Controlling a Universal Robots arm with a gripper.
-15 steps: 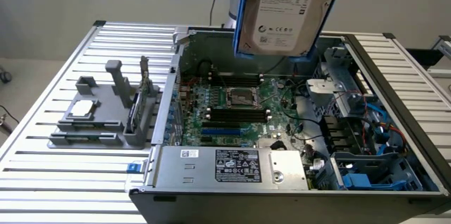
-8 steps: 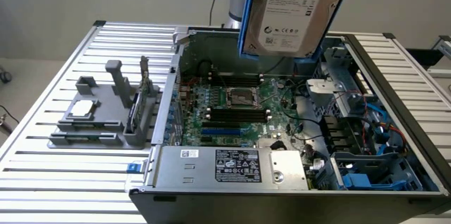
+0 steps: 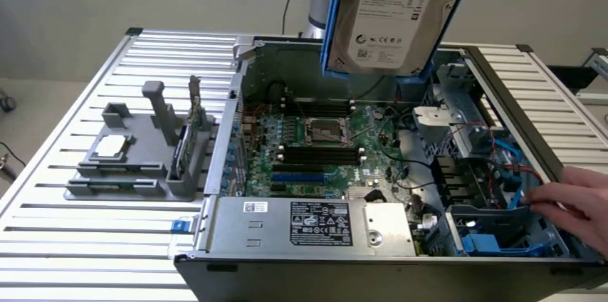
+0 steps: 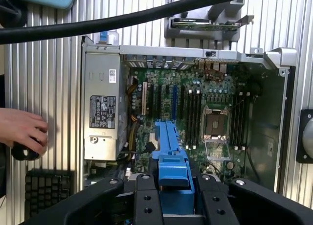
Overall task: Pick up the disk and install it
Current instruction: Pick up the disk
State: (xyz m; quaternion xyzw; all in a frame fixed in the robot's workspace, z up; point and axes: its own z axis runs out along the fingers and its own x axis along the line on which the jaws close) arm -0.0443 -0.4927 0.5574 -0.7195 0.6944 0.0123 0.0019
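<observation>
Flat rectangular silver-grey disk [image 3: 399, 13], white printed label facing out, framed by blue plastic carrier [image 4: 172, 151]. Held upright, slightly tilted, in the air above far side of open computer case [image 3: 380, 174].

The exterior view looks down slantwise from nearby onto the open computer case [image 3: 380, 284]; the wrist view hangs above, sharing its motherboard [image 4: 164, 95].

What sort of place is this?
Likely a lab workbench for computer assembly tests: an open computer case lies on a slatted metal table, a grey parts holder beside it, and the gripper holds a disk above the case.
</observation>
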